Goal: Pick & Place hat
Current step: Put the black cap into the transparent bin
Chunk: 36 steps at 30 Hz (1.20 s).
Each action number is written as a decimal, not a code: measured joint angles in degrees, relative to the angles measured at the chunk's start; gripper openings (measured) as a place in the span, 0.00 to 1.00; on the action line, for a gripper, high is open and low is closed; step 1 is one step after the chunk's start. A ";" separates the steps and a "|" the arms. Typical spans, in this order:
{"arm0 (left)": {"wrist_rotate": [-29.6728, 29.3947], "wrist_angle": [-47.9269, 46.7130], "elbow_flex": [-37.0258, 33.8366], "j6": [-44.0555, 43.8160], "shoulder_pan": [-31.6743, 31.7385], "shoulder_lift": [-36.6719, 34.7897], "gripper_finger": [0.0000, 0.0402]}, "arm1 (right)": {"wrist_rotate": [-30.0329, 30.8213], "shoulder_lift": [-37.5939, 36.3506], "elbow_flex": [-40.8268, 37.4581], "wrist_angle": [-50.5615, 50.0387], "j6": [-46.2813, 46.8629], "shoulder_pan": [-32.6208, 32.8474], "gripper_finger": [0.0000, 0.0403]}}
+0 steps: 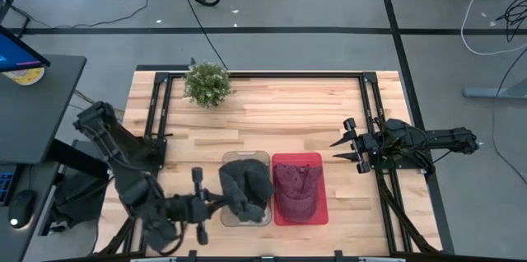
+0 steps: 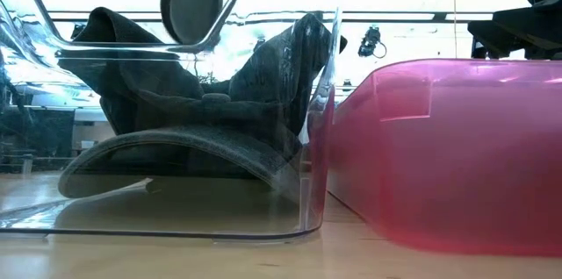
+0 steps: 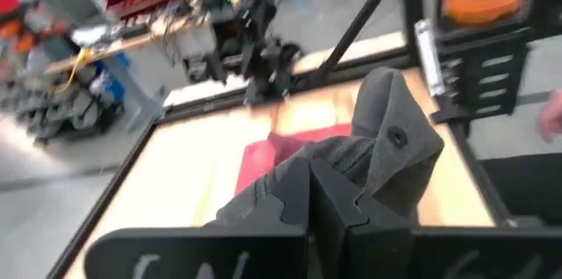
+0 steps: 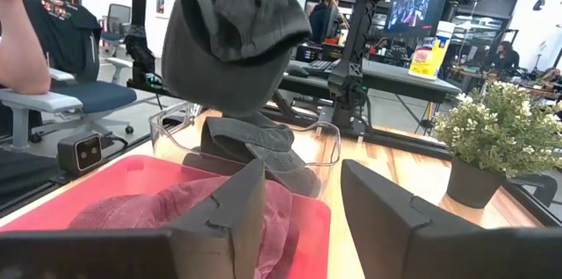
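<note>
A dark grey hat (image 1: 247, 186) stands bunched up in a clear bin (image 1: 239, 156) at the table's near middle. My left gripper (image 1: 221, 204) reaches in from the left and is shut on a second dark grey hat, held above the first. In the low view the first hat's curved brim (image 2: 176, 152) sits low in the bin, near its floor. A dark red hat (image 1: 296, 186) lies in a red bin (image 1: 322, 204) right beside the clear one. My right gripper (image 1: 346, 148) hovers open at the table's right side, pointing toward the bins and touching nothing. My left gripper (image 3: 320, 193) pinches a raised fold of the second grey hat's crown cloth (image 3: 351, 158) between its two shut fingers. It comes roughly level from the table's left. The second hat is held up above the clear bin's rim, while the first (image 4: 259, 147) stays down inside the bin.
A small potted plant (image 1: 207, 83) stands at the far left of the table. Bare wood lies between the bins and the far edge. Black frame rails run along both sides. A person's arm (image 4: 22, 42) shows in the room beyond the table.
</note>
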 joint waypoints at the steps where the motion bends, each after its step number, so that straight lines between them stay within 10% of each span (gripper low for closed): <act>1: 0.07 -2.22 0.87 -2.10 0.48 0.64 0.00 | 0.00 0.00 0.00 0.00 0.00 0.00 0.39; 25: 10.45 -9.91 3.49 -11.62 2.54 3.35 0.00 | 0.00 -0.01 0.00 0.00 0.00 -0.01 0.39; 36: 13.19 -29.94 3.47 -25.04 12.61 3.32 0.01 | 0.00 -0.01 0.00 0.00 0.00 0.00 0.39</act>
